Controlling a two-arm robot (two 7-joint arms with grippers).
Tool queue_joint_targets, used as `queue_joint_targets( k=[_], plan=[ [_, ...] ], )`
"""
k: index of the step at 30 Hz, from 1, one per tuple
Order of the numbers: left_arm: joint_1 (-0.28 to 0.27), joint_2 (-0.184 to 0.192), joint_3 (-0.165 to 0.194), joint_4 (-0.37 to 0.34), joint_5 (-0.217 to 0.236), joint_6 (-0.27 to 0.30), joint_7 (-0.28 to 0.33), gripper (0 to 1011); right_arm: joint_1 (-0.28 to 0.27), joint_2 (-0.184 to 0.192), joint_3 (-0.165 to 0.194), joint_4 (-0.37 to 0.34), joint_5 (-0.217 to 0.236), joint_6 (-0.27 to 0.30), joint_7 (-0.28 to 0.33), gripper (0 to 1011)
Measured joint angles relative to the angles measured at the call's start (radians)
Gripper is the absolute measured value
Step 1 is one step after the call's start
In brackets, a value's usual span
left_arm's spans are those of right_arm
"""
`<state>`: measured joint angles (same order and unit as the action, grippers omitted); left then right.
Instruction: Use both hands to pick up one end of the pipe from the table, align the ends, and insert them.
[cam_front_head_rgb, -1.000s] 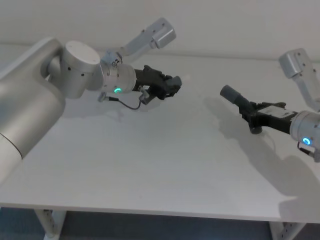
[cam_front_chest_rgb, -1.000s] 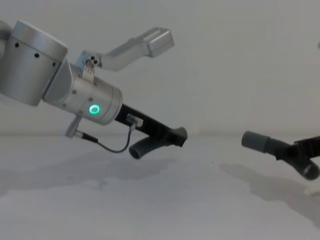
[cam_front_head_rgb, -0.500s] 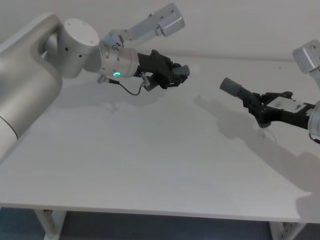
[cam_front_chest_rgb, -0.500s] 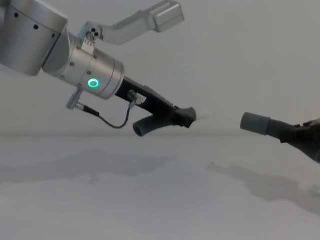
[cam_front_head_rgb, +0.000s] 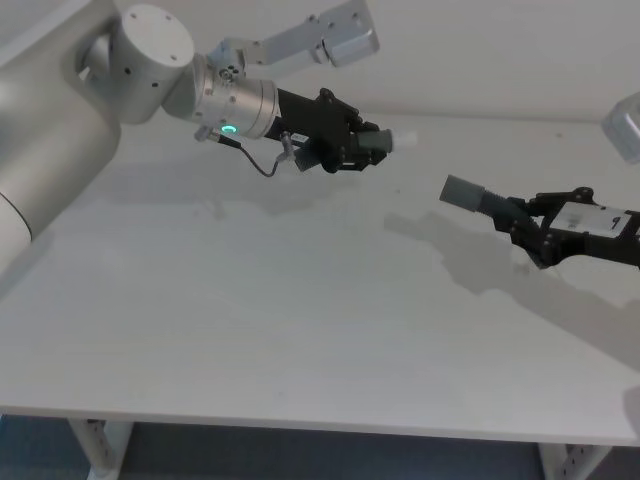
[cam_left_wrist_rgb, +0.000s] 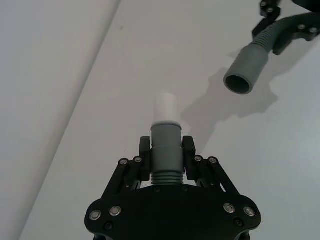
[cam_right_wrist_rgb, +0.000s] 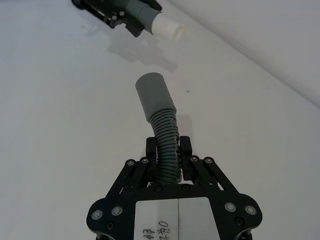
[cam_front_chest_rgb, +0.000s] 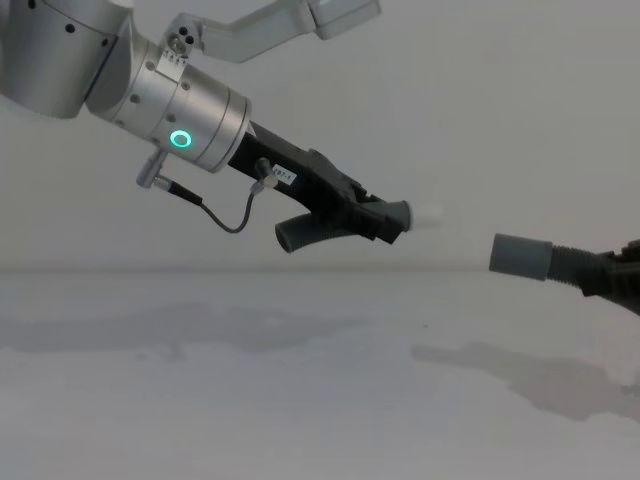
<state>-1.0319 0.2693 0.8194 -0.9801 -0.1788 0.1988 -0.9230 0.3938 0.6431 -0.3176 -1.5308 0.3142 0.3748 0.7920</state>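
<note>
Grey whitish-tipped pipe piece (cam_left_wrist_rgb: 164, 132) gripped by left pincer (cam_left_wrist_rgb: 166, 149), sleeved piece (cam_right_wrist_rgb: 156, 100) by right pincer (cam_right_wrist_rgb: 169, 147), apart.

Head cam's up high, looking fwd + down across the table (cam_front_head_rgb: 300, 330). Chest cam's lower, side-on, nearly level w/ it, wall (cam_front_chest_rgb: 500, 100) behind. Left wrist cam peers close along the left gripper (cam_left_wrist_rgb: 166, 150), wide-cuff pipe piece (cam_left_wrist_rgb: 252, 55) farther off. Right wrist cam does same over the right gripper (cam_right_wrist_rgb: 169, 152), white-tipped pipe piece (cam_right_wrist_rgb: 150, 19) beyond. Head + chest share the gap btw both pieces.
</note>
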Motion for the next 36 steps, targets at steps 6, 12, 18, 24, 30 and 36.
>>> queue_joint_targets(
  k=[6, 12, 18, 24, 30, 36],
  plan=[
    [-0.024, 0.001, 0.020, 0.027, -0.001, -0.058, -0.061, 376, 0.011, 0.023, -0.014, 0.016, 0.001, -0.037, 0.043, 262],
    [-0.040, 0.005, 0.037, 0.041, -0.009, -0.114, -0.123, 376, 0.020, 0.039, -0.025, 0.028, 0.003, -0.065, 0.073, 262],
    [-0.049, 0.009, 0.052, 0.047, -0.018, -0.153, -0.168, 376, 0.026, 0.049, -0.034, 0.033, 0.007, -0.076, 0.085, 262],
    [-0.053, 0.011, 0.064, 0.051, -0.025, -0.178, -0.201, 376, 0.029, 0.056, -0.039, 0.035, 0.011, -0.081, 0.090, 262],
    [-0.057, 0.012, 0.074, 0.056, -0.031, -0.192, -0.218, 376, 0.030, 0.060, -0.043, 0.035, 0.019, -0.078, 0.091, 262],
    [-0.062, 0.008, 0.083, 0.072, -0.036, -0.209, -0.229, 376, 0.031, 0.063, -0.046, 0.032, 0.028, -0.067, 0.090, 262]
  ],
)
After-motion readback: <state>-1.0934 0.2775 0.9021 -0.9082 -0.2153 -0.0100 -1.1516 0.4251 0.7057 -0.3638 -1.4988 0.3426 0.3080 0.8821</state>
